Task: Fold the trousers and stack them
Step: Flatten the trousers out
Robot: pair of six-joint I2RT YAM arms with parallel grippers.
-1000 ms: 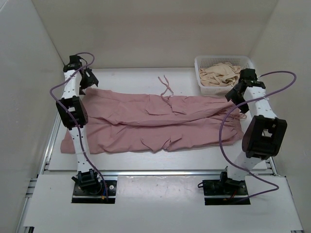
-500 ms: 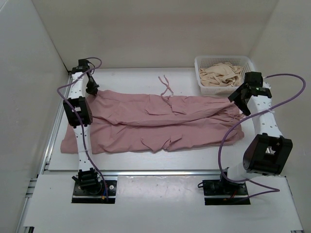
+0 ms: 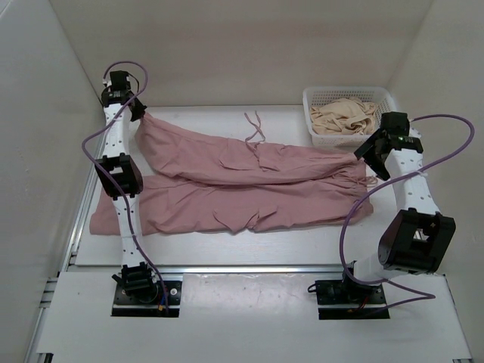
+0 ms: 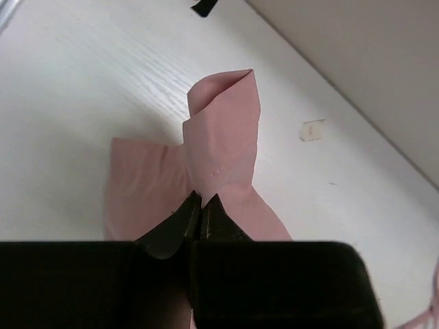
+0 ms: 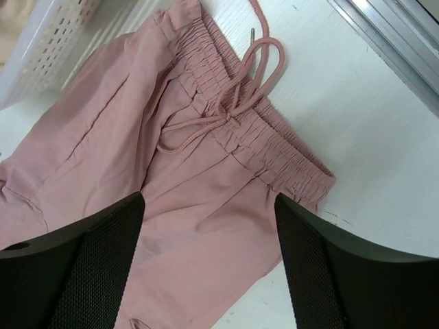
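The dusty-pink trousers point(image 3: 242, 189) lie spread across the white table, legs to the left, elastic waistband point(image 5: 274, 144) with a tied drawstring to the right. My left gripper point(image 3: 138, 112) is shut on the hem of the far leg point(image 4: 223, 130) and holds it lifted at the far left corner; the pinched cloth stands up between the fingers. My right gripper point(image 3: 370, 155) hangs open above the waist end, its fingers point(image 5: 89, 267) spread wide over the fabric below the waistband, gripping nothing.
A white basket point(image 3: 314, 98) holding a beige garment point(image 3: 344, 115) stands at the far right, close to the right gripper. A loose drawstring point(image 3: 255, 128) trails on the table behind the trousers. Walls enclose the back and both sides.
The left gripper has shut on the far leg's hem and raised it back toward the far left corner, pulling that leg taut. The right gripper stayed over the waistband.
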